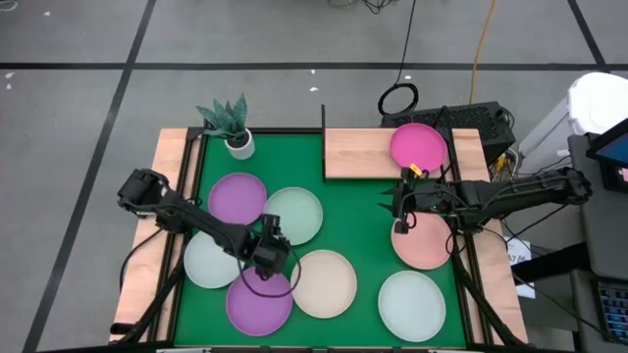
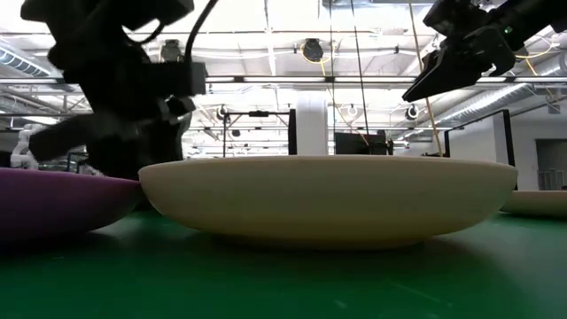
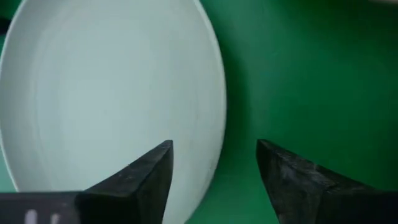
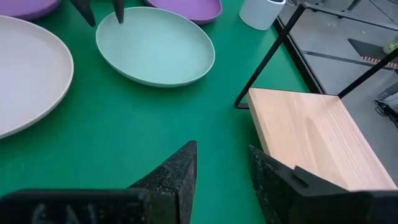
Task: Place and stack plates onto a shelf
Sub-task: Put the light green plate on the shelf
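Observation:
Seven plates lie flat on the green mat (image 1: 358, 211): two purple (image 1: 237, 199) (image 1: 257, 302), a pale mint one (image 1: 294, 214), a whitish one (image 1: 208, 263), cream (image 1: 326, 284), another whitish one (image 1: 412, 305) and salmon pink (image 1: 426, 245). The hot pink plate (image 1: 418, 145) lies on the light-wood shelf (image 1: 358, 154), whose black post (image 1: 323, 123) stands at its left corner. My left gripper (image 1: 272, 253) is open over the mint plate's near-left rim (image 3: 214, 146). My right gripper (image 1: 397, 208) is open and empty above the mat, just before the shelf (image 4: 222, 149). My left gripper comes at the mint plate from above. One finger (image 3: 149, 171) stands over the plate's inside and the other (image 3: 286, 174) over the mat, with the rim (image 3: 219, 118) between them. I cannot tell whether they touch it.
A small white pot with a plant (image 1: 235, 132) stands at the mat's far left corner. Wooden strips (image 1: 169, 196) edge the mat on both sides. Bare mat lies between the mint plate and the salmon plate. The shelf's left half is bare wood.

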Controlling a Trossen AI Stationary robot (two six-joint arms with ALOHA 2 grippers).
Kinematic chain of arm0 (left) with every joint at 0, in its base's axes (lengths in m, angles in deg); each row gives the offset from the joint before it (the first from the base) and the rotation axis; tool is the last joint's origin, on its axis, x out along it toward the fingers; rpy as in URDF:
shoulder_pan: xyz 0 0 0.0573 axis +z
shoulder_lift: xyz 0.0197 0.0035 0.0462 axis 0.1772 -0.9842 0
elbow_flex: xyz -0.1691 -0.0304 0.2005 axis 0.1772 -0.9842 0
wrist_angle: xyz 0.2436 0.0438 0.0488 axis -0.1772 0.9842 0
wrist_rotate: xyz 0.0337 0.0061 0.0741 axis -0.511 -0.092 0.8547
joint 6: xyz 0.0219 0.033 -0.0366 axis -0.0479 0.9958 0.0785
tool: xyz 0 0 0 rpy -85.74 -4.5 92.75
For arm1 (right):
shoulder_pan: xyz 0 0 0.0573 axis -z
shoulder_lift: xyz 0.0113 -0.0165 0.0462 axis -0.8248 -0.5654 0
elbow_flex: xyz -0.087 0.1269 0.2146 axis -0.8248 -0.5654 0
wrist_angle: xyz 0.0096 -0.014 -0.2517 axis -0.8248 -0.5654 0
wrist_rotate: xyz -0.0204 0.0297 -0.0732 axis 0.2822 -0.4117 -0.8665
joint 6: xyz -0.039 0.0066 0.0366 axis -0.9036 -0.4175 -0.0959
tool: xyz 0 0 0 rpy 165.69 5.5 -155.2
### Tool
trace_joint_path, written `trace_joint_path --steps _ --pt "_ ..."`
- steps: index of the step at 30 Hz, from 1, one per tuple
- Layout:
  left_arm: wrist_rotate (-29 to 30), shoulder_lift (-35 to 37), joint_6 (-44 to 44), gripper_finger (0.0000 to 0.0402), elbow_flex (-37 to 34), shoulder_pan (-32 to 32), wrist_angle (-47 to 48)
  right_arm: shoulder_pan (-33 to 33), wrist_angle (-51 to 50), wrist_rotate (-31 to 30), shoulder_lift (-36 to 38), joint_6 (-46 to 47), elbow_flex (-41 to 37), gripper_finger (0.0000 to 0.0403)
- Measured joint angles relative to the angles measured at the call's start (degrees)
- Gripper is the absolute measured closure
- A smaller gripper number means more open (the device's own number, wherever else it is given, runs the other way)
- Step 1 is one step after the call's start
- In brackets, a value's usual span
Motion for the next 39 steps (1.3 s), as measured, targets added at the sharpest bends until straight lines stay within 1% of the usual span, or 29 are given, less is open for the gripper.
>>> trace_joint_path --steps 3,11,13,14,18,20,23,26,30,33,36,39 --pt "1.6 -1.3 2.2 0.0208 0.0 -0.2 -0.5 0.0 0.0 0.0 0.0 0.0 0.0 0.0277" --pt "2.1 -1.9 9.2 0.0347 0.0 -0.9 -2.4 0.0 1.2 0.1 0.0 -0.6 0.0 0.0277" --pt "2.5 -1.9 11.1 0.0378 0.0 -0.9 -3.0 0.0 1.8 0.1 0.0 -0.6 0.0 0.0277" --pt "2.8 -1.8 12.0 0.0387 0.0 -1.0 -3.5 0.0 1.8 0.1 0.0 -0.6 0.0 0.0277" --pt "6.0 -1.3 17.6 0.0390 0.8 -1.2 -5.8 0.0 2.8 -0.7 0.0 -0.4 0.0 0.0277" --pt "6.2 -0.8 21.4 0.0390 2.5 -0.8 -5.1 0.0 3.4 -1.6 0.0 -0.1 0.0 0.0277" --pt "6.4 -0.7 24.6 0.0390 7.0 0.7 -3.9 -0.1 4.0 -1.7 0.0 0.0 0.0 0.0277" --pt "6.5 -0.7 27.1 0.0391 12.5 2.3 0.6 -1.1 4.0 -1.8 0.0 0.0 0.0 0.0277" --pt "6.6 -0.7 31.2 0.0392 19.2 4.7 3.3 -3.0 3.4 -1.7 0.0 4.5 0.0 0.0281" --pt "6.5 -0.7 35.5 0.0392 24.2 6.5 4.6 -4.3 0.2 -1.7 0.0 10.5 0.0 0.0298" --pt "6.5 -0.7 39.7 0.0392 28.4 8.1 4.1 -6.2 -4.5 -1.7 0.0 15.9 0.0 0.0324" --pt "6.5 -0.7 43.8 0.0392 31.7 9.7 2.1 -8.5 -7.2 -3.6 0.0 19.5 0.0 0.0352"
